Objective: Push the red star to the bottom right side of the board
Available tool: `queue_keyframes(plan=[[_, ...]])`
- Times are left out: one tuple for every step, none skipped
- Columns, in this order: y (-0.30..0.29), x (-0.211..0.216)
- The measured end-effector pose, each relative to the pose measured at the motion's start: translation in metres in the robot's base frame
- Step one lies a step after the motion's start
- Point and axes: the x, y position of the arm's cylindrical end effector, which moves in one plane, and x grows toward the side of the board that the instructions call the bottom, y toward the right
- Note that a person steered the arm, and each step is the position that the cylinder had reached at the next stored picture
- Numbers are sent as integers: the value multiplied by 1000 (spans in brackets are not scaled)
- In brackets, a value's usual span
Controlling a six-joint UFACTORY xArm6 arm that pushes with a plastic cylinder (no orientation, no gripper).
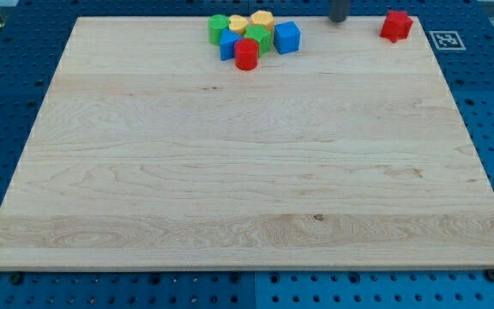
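1. My tip point(339, 19) stood at the view's top edge, near the 12 o'clock rim of the wooden board point(247, 189); only its short dark lower end showed.
2. The arm carried no hand, only the rod, so nothing was spread, pressed together or pinching.
3. The red star point(396, 26) sat near the board's top right corner, at about 3 o'clock from my tip and apart from it.
4. A tight cluster of blocks lay at about 9 o'clock from my tip, near the top edge.
5. In that cluster, a blue cube point(287, 37) was the nearest to my tip, with a red cylinder point(246, 54) at its 8 o'clock.
6. A green block point(259, 38) sat between them, with two yellow blocks point(262, 20) point(238, 24) at its 12 o'clock side.
7. Another green block point(219, 28) marked the cluster's 9 o'clock end, and a second blue block point(228, 45) touched it at 5 o'clock.
8. The board rested on a blue perforated bench point(487, 112).
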Motion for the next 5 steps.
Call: queue_keyframes(plan=[[53, 7], [69, 8], [69, 8], [76, 3], [76, 3]])
